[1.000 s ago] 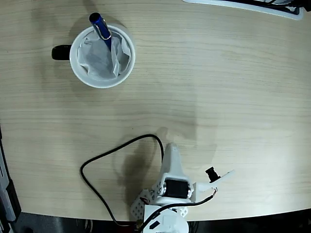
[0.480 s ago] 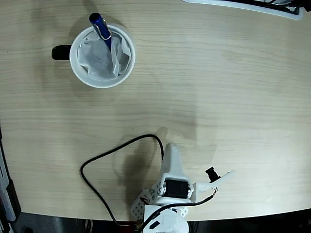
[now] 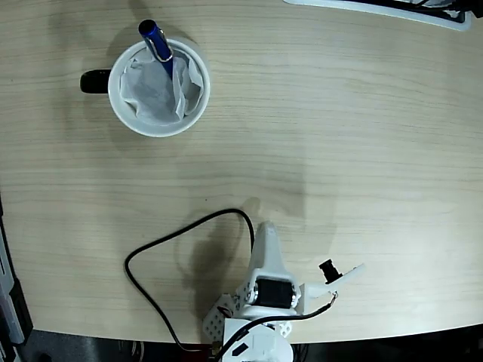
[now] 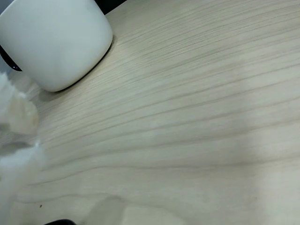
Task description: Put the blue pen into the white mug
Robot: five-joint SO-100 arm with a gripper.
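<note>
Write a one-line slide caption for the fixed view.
Blue pen stands tilted in the paper-lined white mug at upper left, while the arm sits folded at the wooden table's near edge.

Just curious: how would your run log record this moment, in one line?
blue pen: in white mug, leaning on rim | arm: folded at table edge | hand: closed, empty

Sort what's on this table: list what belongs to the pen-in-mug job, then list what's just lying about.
Belongs to the job:
- blue pen, standing in the mug
- white mug, paper-lined, black handle on its left in the fixed view

Just lying about:
- black cable looping from the arm's base
- white object at the table's top edge, cut off
</note>
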